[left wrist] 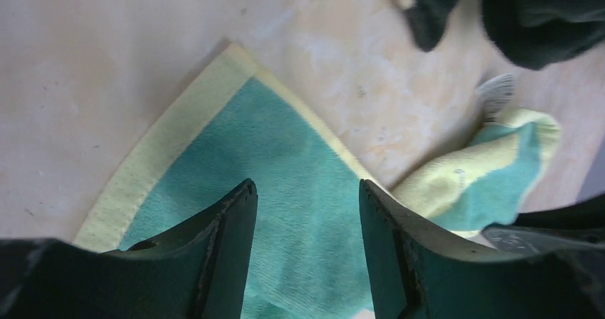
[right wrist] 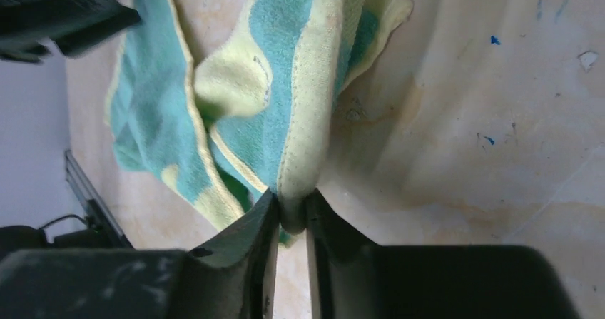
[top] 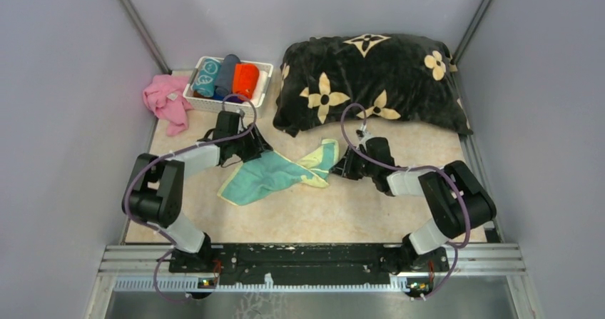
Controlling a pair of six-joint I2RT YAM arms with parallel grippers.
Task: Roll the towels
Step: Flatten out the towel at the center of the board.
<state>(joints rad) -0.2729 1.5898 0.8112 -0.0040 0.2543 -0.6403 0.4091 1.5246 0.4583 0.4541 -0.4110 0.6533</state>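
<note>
**One towel (top: 282,170), yellow-teal, mid-counter (top: 321,219)**

Rumpled, partly spread. At its 3 o'clock, the right hand (right wrist: 291,215) is clamped on a bunched edge. At its 10 o'clock, the left hand (left wrist: 307,190) is parted above a flat corner. Cushion (top: 399,76) at 1 o'clock.

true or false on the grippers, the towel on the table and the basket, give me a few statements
The right gripper is shut on the teal and yellow towel. True.
The left gripper grips that towel too. False: its jaws stand open over it.
The white basket holds an orange-red rolled towel. True.
The pink cloth lies in the basket. False: it lies on the table beside it.
</note>
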